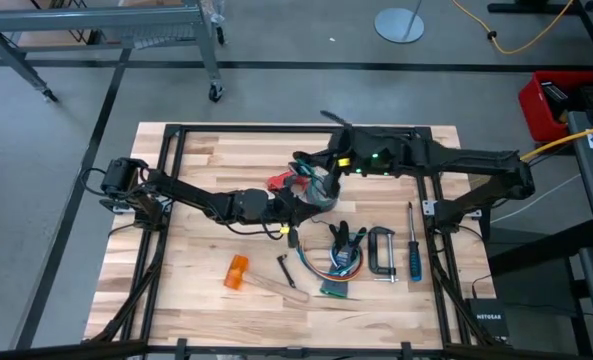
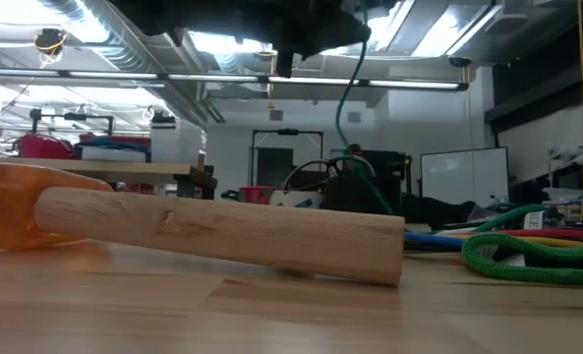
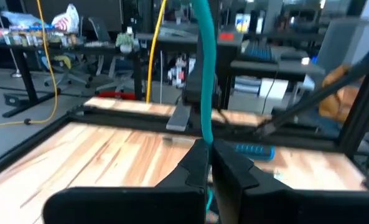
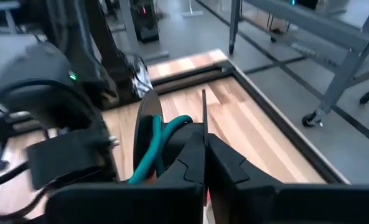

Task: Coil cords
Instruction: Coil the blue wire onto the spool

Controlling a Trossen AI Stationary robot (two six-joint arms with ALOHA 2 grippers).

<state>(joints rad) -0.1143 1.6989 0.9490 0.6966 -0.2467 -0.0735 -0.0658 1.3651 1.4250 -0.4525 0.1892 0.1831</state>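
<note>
A teal cord [image 1: 324, 190] runs between my two grippers above the middle of the table. In the low view the teal cord [image 2: 348, 108] hangs down to a dark coil [image 2: 355, 172] on the table. A red piece [image 1: 279, 181] lies beside it. My left gripper [image 3: 208, 149] is shut on the cord low down and shows in the high view [image 1: 306, 203]. My right gripper [image 4: 204, 146] is shut higher up [image 1: 308, 163], with teal loops [image 4: 164, 138] beside its fingers. My left gripper pinches the teal cord [image 3: 204, 127] between its two fingertips, coming level from the table's left and lying across it. The cord rises straight out of the fingers, nearly taut. My right gripper is shut on the cord. A thin dark strip [image 4: 203, 112] stands out from between its fingertips. Its own fingers hide which part of the teal cord they have. The cord hangs below them.
Near the front lie a wooden handle [image 2: 222, 231] with an orange head [image 1: 237, 272], a bundle of coloured cables [image 1: 341, 262], a C-clamp [image 1: 381, 250] and a blue screwdriver [image 1: 413, 252]. A work glove with a green cuff [image 2: 527, 258] lies at the right in the low view. Black frame rails [image 1: 166, 160] border the table.
</note>
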